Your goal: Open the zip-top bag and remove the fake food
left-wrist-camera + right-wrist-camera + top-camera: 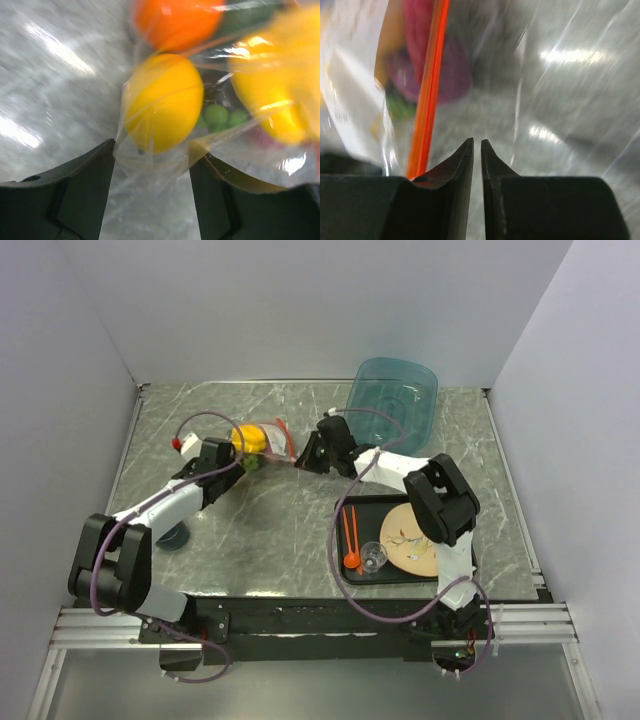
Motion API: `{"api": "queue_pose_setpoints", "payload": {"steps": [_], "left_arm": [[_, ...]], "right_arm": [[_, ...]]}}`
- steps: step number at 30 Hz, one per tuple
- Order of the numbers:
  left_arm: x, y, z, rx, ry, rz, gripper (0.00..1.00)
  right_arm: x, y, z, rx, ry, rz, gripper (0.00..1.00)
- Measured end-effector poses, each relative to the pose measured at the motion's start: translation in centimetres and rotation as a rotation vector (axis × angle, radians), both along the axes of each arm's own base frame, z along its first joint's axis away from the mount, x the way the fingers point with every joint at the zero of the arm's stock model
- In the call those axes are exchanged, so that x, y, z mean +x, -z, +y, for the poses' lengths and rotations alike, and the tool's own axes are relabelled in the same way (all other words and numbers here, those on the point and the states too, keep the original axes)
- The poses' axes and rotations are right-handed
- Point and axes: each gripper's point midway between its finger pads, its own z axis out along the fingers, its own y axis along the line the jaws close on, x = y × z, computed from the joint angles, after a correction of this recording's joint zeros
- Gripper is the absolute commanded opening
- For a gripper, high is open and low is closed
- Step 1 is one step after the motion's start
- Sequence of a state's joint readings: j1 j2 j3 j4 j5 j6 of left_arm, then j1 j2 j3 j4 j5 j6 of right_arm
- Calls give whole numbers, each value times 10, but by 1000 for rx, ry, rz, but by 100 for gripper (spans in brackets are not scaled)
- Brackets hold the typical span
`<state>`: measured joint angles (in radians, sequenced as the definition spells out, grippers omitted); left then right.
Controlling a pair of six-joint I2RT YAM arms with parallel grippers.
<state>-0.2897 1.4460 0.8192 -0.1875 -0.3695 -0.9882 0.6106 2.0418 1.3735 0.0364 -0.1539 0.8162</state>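
Observation:
The zip-top bag (268, 440) lies at the back middle of the table, clear and floppy, with its orange-red zip strip (427, 100) on its right side. Fake food shows through it: a yellow lemon (162, 102), an orange piece (177, 20), green bits (217, 115) and a pink-purple piece (442, 60). My left gripper (238, 462) (152, 160) stands open at the bag's left end, with a loose corner of the plastic lying between its fingers. My right gripper (303, 455) (475, 142) is closed to a thin slit with nothing seen between its fingers, just right of the zip strip.
A translucent blue tub (392, 395) stands at the back right. A black tray (400, 499) at the front right holds a wooden plate (412, 538), an orange spoon (350, 540) and a small clear cup (373, 557). A dark round thing (175, 537) sits under the left arm.

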Motion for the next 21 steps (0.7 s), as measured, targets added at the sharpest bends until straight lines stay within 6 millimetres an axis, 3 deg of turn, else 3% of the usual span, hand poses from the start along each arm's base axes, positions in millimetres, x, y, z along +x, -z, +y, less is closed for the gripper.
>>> {"api": "queue_pose_setpoints", "payload": {"steps": [3,6,10,13,17,21], "left_arm": [[7,3,23,6,-56,7,61],[10,3,32,17,-62,11,61],[-1,-13,13,-19,17,-38,60],[-27,-27,-4,-66,91,-92,59],[-53,-38,-26,-129,179,-144,59],[-59,-39,-40,-177,228,-142,60]], "right_arm": [[-22,-9,9,17,-47,-11,28],[-42,-23,12,67,-80,-19,47],[-46,-39,-5,147,-49,-16,55],[-39,-48,-11,209,-20,-11,56],[-37,-60,-1,309,-16,1,56],[-41,-59,16,379,-33,38,55]]}}
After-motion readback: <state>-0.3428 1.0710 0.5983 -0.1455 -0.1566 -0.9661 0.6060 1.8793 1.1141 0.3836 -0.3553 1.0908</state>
